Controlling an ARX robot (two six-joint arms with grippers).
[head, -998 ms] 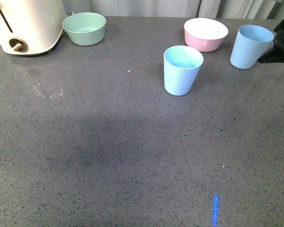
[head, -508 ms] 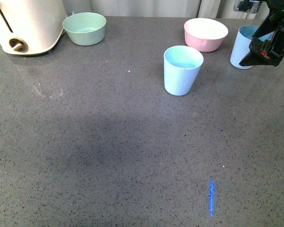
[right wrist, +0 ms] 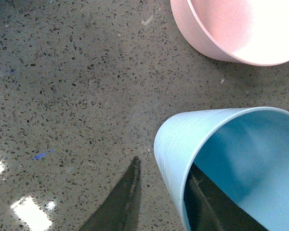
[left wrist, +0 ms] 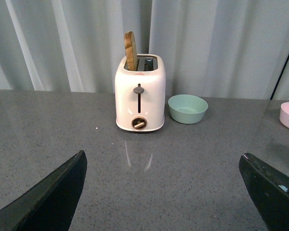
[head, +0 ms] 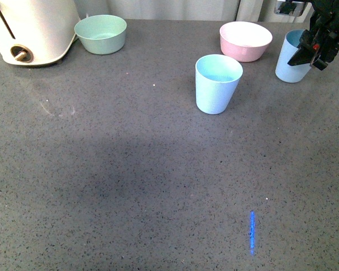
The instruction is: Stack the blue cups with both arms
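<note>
The left gripper (left wrist: pixel 162 155) is hanging open, empty, a light blue tapered plastic cup (head: pixel 218 83) is standing mid-table, and the closing right gripper (right wrist: pixel 164 166) is straddling the wall of the matching far cup (head: pixel 287 63) (one finger inside) beside the pink round bowl (head: pixel 246 40), probably needing just a lift.

The blue cups (head: pixel 218 84) look matt plastic — the speckled countertop (head: pixel 130 169) smooth, faintly glossy.

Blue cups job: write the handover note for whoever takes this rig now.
Left pincer: open, empty, facing the toaster, away from both cups.
Right pincer: closing, straddling the wall of the right cup, one finger inside, one outside, not clamped.
Middle cup: upright on the table, near the pink bowl.
Done: nothing stacked.
Left: lift the right cup, nest it into the middle cup.
</note>
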